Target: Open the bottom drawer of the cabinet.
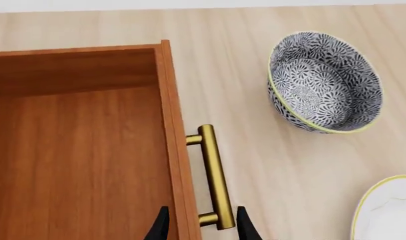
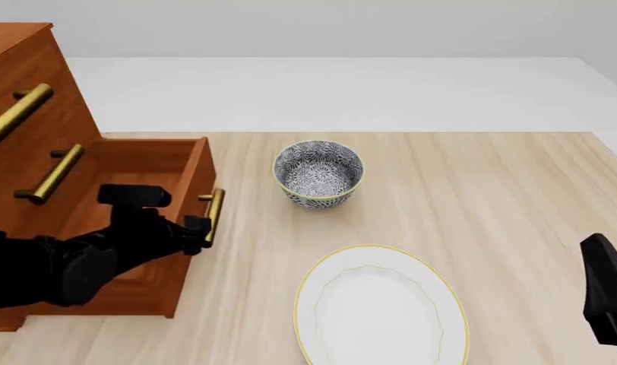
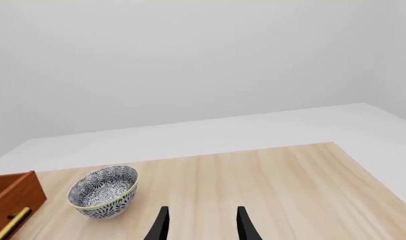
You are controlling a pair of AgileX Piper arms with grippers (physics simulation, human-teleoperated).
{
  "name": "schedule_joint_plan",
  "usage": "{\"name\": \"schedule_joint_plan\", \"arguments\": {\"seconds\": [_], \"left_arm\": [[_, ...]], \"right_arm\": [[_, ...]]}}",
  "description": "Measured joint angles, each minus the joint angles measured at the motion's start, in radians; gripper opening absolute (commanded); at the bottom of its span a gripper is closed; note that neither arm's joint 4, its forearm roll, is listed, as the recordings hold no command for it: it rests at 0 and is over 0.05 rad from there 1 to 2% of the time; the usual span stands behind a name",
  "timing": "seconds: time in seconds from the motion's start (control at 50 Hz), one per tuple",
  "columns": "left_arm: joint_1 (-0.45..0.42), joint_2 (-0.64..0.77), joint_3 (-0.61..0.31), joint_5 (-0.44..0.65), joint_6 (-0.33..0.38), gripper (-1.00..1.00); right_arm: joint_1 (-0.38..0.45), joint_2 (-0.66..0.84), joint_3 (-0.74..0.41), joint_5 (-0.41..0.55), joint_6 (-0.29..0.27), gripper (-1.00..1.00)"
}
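The cabinet [image 2: 30,57] stands at the table's left edge, reddish-brown with brass bar handles. Its bottom drawer [image 2: 192,179] is pulled out toward the table's middle, and its bare wooden inside [image 1: 76,150] shows. The brass handle [image 2: 214,214] [image 1: 214,175] sits on the drawer front. My left gripper [image 2: 199,228] [image 1: 201,227] is open at the near end of that handle. One finger is inside the drawer and the other is outside the bar. My right gripper [image 3: 201,227] is open and holds nothing, low at the table's right edge.
A patterned bowl [image 2: 317,172] [image 1: 323,82] [image 3: 103,192] stands just right of the open drawer. A white plate [image 2: 380,308] with a yellow rim lies near the front middle. The two upper drawers [image 2: 45,175] are shut, handles sticking out.
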Motion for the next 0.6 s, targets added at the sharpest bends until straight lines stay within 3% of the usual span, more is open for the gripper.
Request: {"name": "schedule_joint_plan", "arguments": {"seconds": [0.6], "left_arm": [[-0.025, 0.010, -0.028, 0.041, 0.032, 1.00]], "right_arm": [[-0.010, 0.000, -0.002, 0.000, 0.003, 1.00]]}}
